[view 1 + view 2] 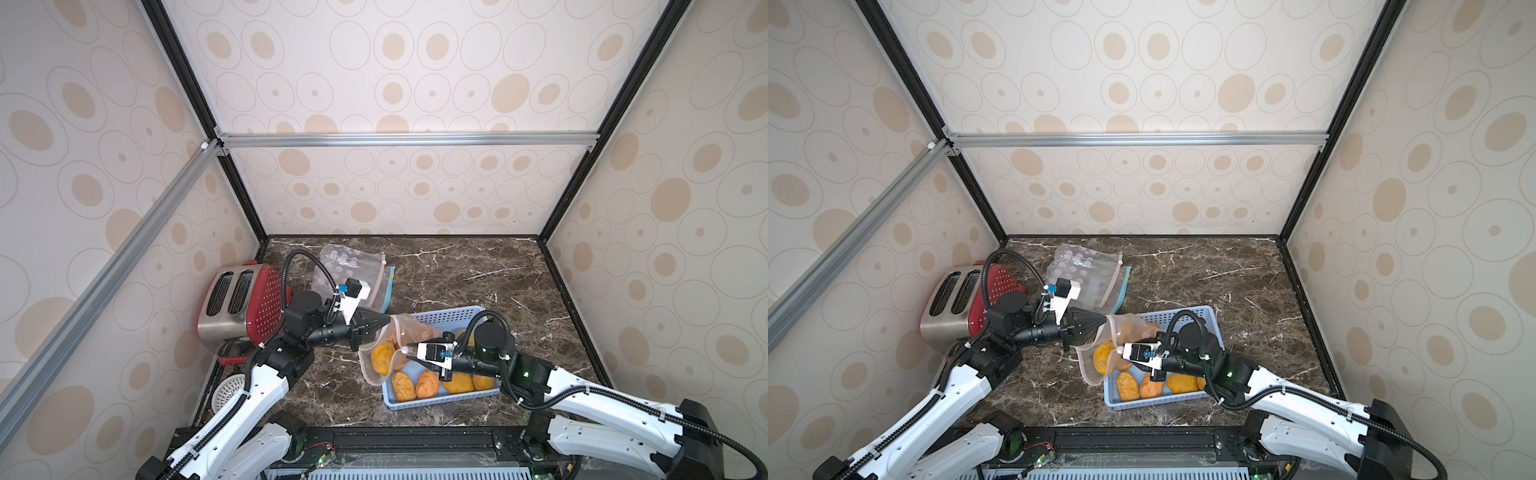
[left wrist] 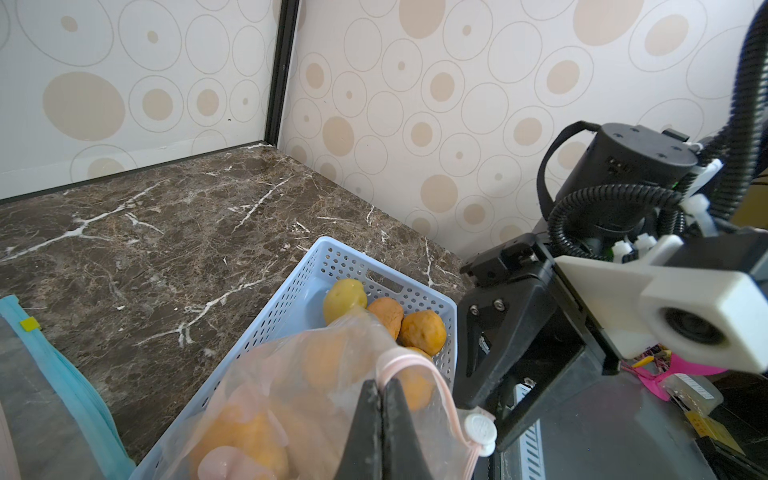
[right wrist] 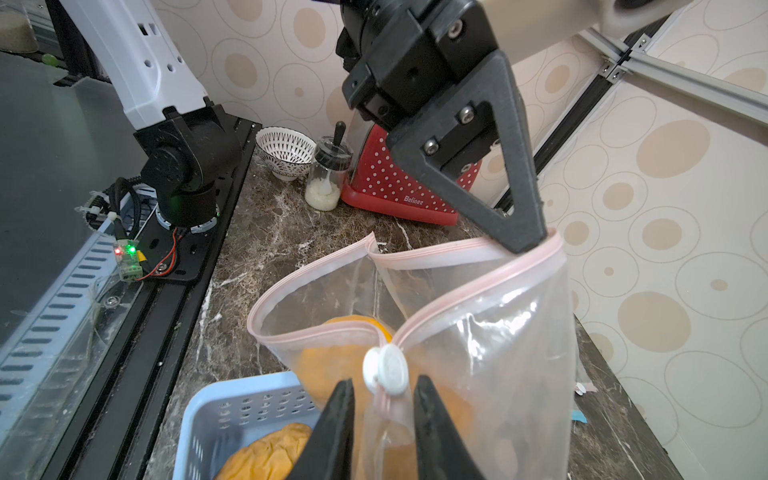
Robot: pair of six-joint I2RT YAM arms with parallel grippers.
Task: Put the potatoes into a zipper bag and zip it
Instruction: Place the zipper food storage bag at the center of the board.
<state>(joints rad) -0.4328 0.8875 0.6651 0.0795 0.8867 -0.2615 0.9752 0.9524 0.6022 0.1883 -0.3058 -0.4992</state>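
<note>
The left gripper (image 1: 389, 319) is clamped on the pink rim of the zipper bag (image 3: 478, 332), whose mouth gapes open. A few potatoes (image 1: 382, 357) sit inside, perhaps three, though the film blurs them. The right gripper (image 3: 382, 384) straddles the seam by the white slider (image 3: 386, 370), jaws apart. Several more lie in the blue basket (image 1: 436, 402), and zipping remains.

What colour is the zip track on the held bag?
The zip track is pale pink, clearest in the right wrist view.

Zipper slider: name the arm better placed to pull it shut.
Right. The right tool straddles the slider, tips apart on either side; the left tool is shut on the rim of the zipper bag, holding it up.
</note>
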